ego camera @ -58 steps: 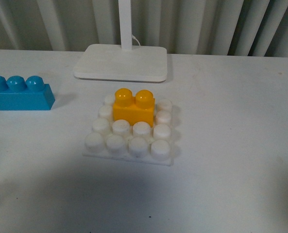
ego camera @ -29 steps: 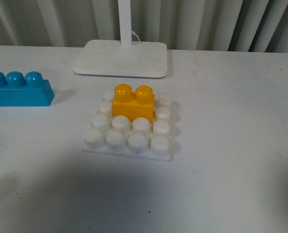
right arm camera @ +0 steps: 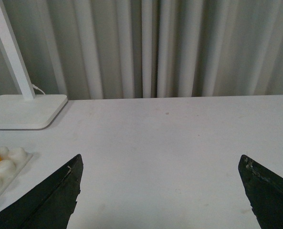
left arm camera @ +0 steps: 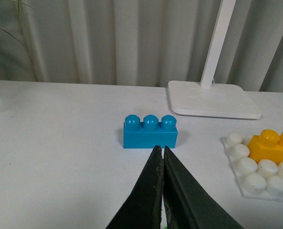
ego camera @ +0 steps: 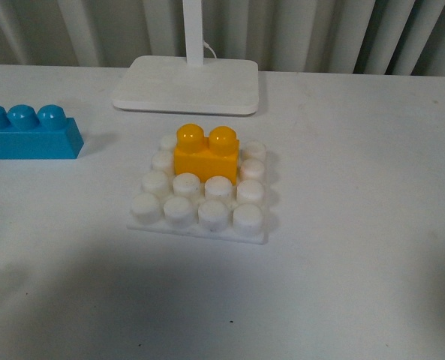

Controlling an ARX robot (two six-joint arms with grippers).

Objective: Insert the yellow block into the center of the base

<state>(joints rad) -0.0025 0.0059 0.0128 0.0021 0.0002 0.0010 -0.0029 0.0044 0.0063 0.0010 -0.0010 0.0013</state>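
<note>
On my front view neither arm appears. Nearest on the white desk I see the base, a square white plate with round studs. The yellow block sits seated on the base, upright, its two studs up. It occupies the middle two columns toward the far half of the grid, with white studs flanking it on both sides and two full rows of studs exposed in front of it. I cannot tell from this angle whether a row of studs remains behind it.

To the left of the base, well apart from it, I see the blue three-stud brick resting on the desk. Beyond the base, near the curtain, stands the flat white lamp foot with its pole rising out of frame.

On my left wrist view, the left hand is clenched, its two dark fingers pressed together with nothing between them, raised above the desk and aimed toward the blue brick.

On my right wrist view, the right hand is released wide, fingers well apart, nothing held, over bare desk.
</note>
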